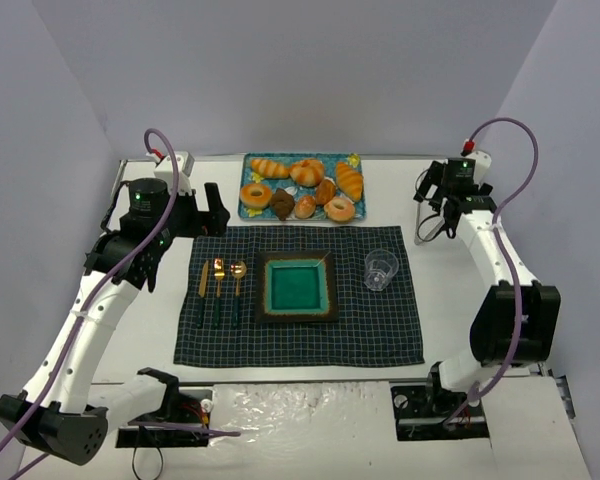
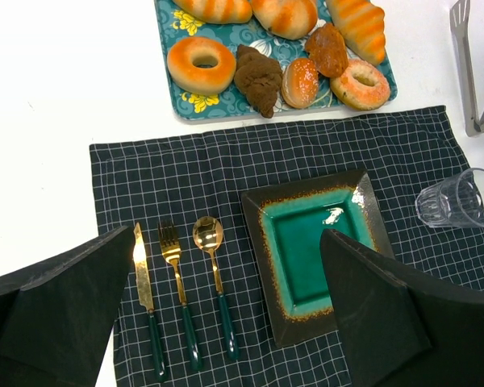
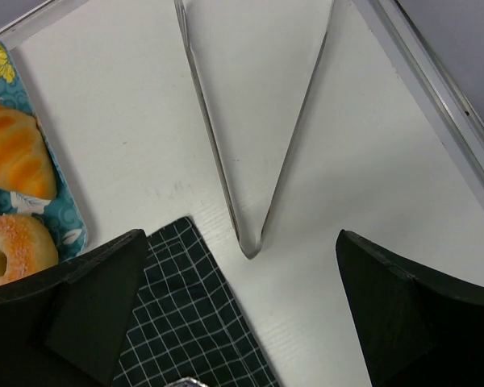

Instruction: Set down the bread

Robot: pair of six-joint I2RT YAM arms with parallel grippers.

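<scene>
The bread [image 1: 350, 180] is a golden-orange ridged roll lying at the right end of the teal patterned tray [image 1: 248, 212], among other pastries. It also shows in the left wrist view [image 2: 359, 26] and in the right wrist view [image 3: 16, 157]. My left gripper [image 1: 215, 213] is open and empty, hovering left of the tray above the placemat's back left corner; in its own view [image 2: 226, 322] the jaws stand wide apart. My right gripper [image 1: 427, 192] is open and empty, right of the tray, above metal tongs [image 3: 250, 242]; its own view [image 3: 242, 314] shows the jaws apart.
A dark checked placemat [image 1: 300, 340] holds a square teal plate [image 1: 263, 290], a knife, fork and spoon [image 1: 220, 285] to its left, and a clear glass [image 1: 381, 269] to its right. Ring doughnuts, a striped long roll and brown pastries share the tray. The tongs [image 2: 466, 72] lie on the white table.
</scene>
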